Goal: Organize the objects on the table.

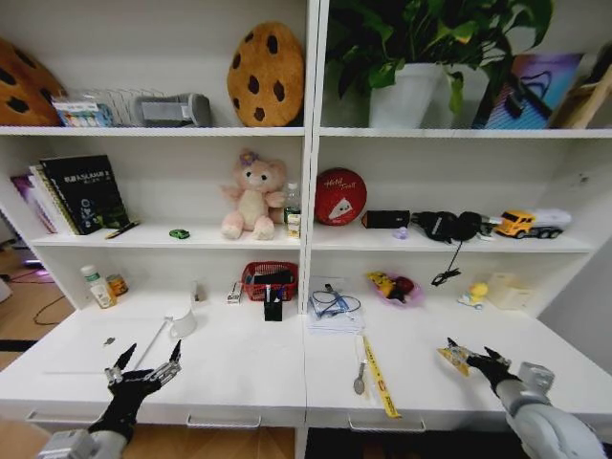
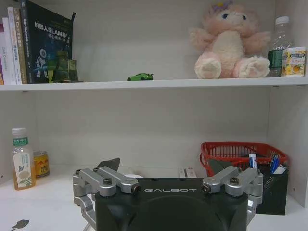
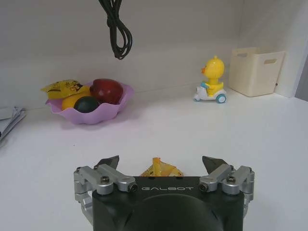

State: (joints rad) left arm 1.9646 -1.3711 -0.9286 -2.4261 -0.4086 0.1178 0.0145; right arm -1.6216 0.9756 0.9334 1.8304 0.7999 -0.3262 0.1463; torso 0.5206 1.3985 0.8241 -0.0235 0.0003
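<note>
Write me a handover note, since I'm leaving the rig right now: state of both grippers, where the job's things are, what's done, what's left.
Left gripper: open, holding nothing, above the left half of the white desk.
Right gripper: open, at a small yellow packet on the right half, jaws either side of it, not closed.
On the desk: white-capped bottle and small tin back left; black pen cup in front of the red basket; yellow ruler and a spoon in front; purple shell dish and duck toy at the back right.
Done: nothing visibly sorted.
Left: packet, ruler, spoon, other loose items.
</note>
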